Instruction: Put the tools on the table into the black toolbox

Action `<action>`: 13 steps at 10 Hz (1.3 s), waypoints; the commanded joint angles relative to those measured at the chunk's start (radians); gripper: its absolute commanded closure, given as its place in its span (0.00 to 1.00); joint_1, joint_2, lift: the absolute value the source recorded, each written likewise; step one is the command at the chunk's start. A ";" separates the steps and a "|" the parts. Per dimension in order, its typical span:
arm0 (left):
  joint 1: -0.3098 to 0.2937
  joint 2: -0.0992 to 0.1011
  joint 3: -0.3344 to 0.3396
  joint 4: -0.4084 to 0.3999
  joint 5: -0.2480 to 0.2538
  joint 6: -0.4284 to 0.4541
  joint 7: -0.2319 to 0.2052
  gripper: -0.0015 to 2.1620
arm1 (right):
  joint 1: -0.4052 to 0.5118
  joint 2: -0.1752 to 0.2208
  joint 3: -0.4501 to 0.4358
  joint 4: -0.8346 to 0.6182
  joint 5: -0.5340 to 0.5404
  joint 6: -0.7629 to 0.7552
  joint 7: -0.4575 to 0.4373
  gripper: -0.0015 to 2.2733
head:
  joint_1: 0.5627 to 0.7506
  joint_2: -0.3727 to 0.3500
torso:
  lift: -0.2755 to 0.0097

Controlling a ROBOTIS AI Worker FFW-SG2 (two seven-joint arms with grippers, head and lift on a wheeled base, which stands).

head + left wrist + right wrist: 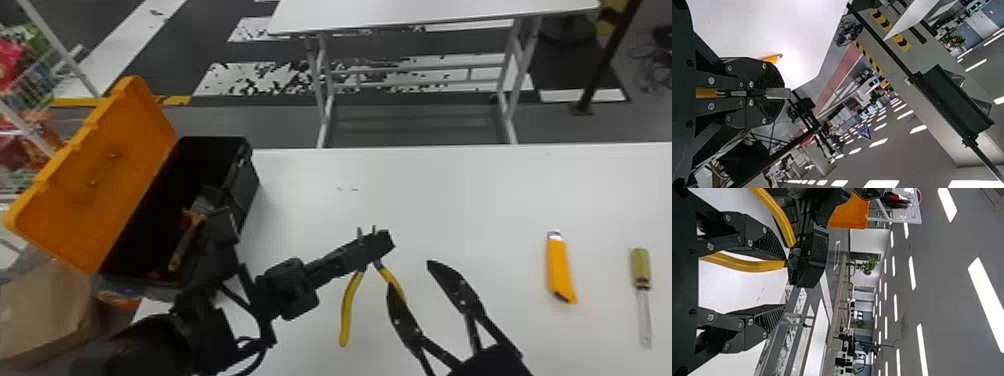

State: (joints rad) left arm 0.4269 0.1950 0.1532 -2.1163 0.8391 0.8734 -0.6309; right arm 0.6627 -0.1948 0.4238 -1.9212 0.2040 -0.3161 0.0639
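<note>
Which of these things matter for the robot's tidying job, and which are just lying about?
Part of the job:
- yellow-handled pliers, in the left gripper
- orange knife
- screwdriver
- black toolbox, lid open

Just around:
- brown cardboard
- far table

The toolbox (pixel 247 190) sits open at nine o'clock. Toward half past five, the left gripper (pixel 378 245) grips the pliers (pixel 349 310), beside the right gripper's (pixel 412 274) parted fingers; between three and four lie the knife (pixel 560 267) and screwdriver (pixel 640 267).
</note>
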 commanded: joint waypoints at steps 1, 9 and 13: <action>0.001 0.001 0.028 0.001 0.000 0.000 0.004 0.99 | 0.021 0.000 -0.022 0.002 -0.020 -0.031 -0.009 0.02 | 0.70 0.76 | 0.70; -0.023 0.032 0.348 -0.042 0.048 0.000 0.036 0.99 | 0.135 0.052 -0.189 0.103 -0.129 -0.360 -0.021 0.02 | 0.70 0.86 | 0.70; -0.063 0.052 0.473 0.002 0.012 -0.076 0.065 0.99 | 0.149 0.077 -0.229 0.159 -0.155 -0.442 -0.019 0.03 | 0.70 0.95 | 0.70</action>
State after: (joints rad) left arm 0.3687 0.2416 0.6115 -2.1277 0.8559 0.8200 -0.5644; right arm 0.8105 -0.1207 0.1976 -1.7683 0.0512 -0.7513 0.0445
